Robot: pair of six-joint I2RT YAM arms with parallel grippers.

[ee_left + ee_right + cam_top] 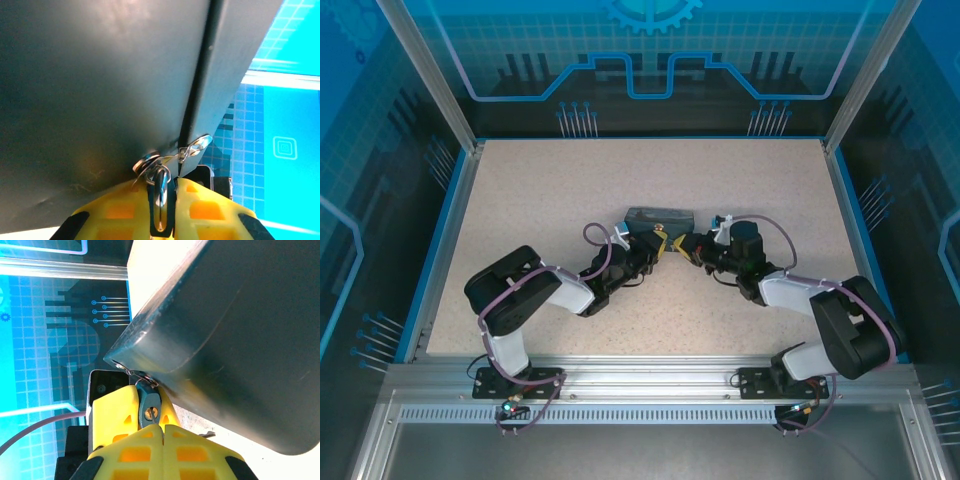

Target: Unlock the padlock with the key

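Key [148, 409] is clenched in right tool [686, 245], padlock in left tool [657, 241]; padlock [660, 216] should be steadied, key turned gently.

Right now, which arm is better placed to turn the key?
Right, probably. The right claw is shut on the small grey key at the small padlock; the left claw pinches the padlock itself, so it looks like the bracing side.
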